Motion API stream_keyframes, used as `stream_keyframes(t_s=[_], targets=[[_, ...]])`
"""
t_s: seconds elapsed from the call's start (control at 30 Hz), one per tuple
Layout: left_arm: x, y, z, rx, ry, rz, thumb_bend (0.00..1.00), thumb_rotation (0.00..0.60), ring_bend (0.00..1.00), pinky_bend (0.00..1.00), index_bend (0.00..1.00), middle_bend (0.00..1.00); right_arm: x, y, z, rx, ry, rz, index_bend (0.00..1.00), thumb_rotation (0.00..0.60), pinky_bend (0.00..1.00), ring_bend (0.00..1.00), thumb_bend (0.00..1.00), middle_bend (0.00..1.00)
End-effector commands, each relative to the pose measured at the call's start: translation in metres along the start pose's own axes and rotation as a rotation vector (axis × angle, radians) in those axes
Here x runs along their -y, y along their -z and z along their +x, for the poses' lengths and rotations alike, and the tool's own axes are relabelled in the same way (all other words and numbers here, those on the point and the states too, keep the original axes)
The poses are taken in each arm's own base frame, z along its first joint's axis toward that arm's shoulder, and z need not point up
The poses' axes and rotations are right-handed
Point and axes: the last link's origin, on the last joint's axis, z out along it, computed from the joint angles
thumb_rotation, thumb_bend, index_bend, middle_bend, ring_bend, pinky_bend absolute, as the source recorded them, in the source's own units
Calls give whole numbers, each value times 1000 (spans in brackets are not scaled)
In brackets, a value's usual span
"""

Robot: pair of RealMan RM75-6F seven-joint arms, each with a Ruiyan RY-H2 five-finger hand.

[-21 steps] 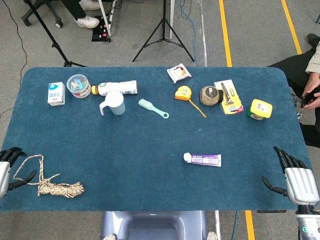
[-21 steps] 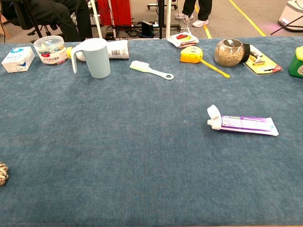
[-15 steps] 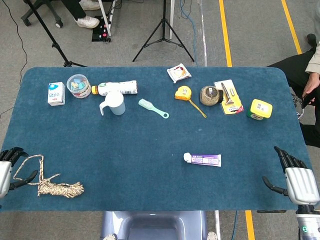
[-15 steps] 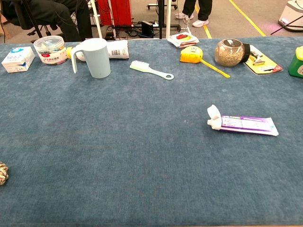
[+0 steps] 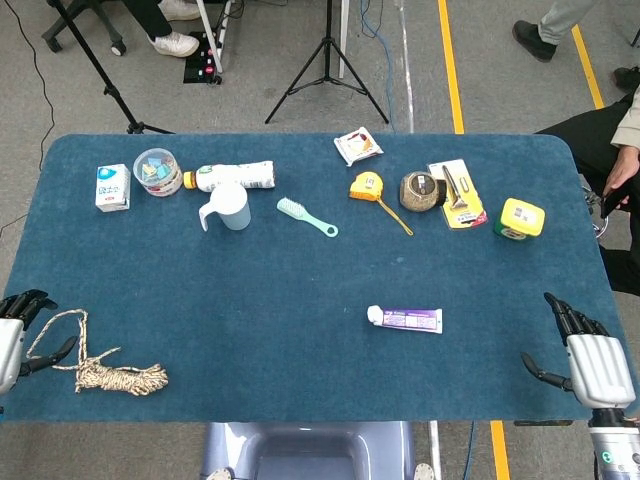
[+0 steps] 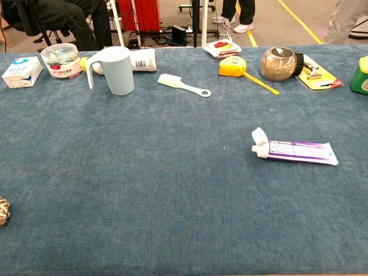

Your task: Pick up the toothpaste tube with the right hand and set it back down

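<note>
The toothpaste tube point(image 5: 405, 319) point(image 6: 294, 150), purple and white with a white flip cap at its left end, lies flat on the blue table cloth, right of centre. My right hand point(image 5: 585, 357) hovers at the table's near right corner, well to the right of the tube, fingers spread and holding nothing. At the near left edge my left hand point(image 5: 14, 335) is open too, next to a coil of rope point(image 5: 95, 365). Neither hand shows in the chest view.
Along the far side lie a small carton point(image 5: 112, 187), a plastic tub point(image 5: 157, 171), a bottle point(image 5: 235, 176), a pale blue cup point(image 5: 228, 207), a green brush point(image 5: 305, 216), a yellow tape measure point(image 5: 368, 186), a jar point(image 5: 420, 191), a razor pack point(image 5: 457, 194) and a yellow-lidded container point(image 5: 518, 218).
My right hand has shifted very slightly toward the table. A person's legs have come into view beyond the far right corner. The tube has not moved.
</note>
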Motion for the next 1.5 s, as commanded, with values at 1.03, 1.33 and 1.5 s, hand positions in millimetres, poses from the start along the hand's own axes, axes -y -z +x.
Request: stream_keyframes(t_s=[1.03, 1.33, 1.5], targets=[[-4, -37, 35, -55, -21, -20, 198, 422, 272, 355, 356, 297, 120, -85, -31, 116, -114, 331, 343, 368, 397, 381, 341, 381], [-3, -50, 44, -71, -20, -30, 197, 424, 272, 355, 356, 297, 144, -93, -48, 136, -11, 344, 330, 359, 409, 392, 340, 386], [-3, -52, 45, -67, -17, -34, 198, 424, 272, 355, 356, 297, 150, -96, -58, 137, 35, 335, 324, 357, 408, 405, 340, 392]])
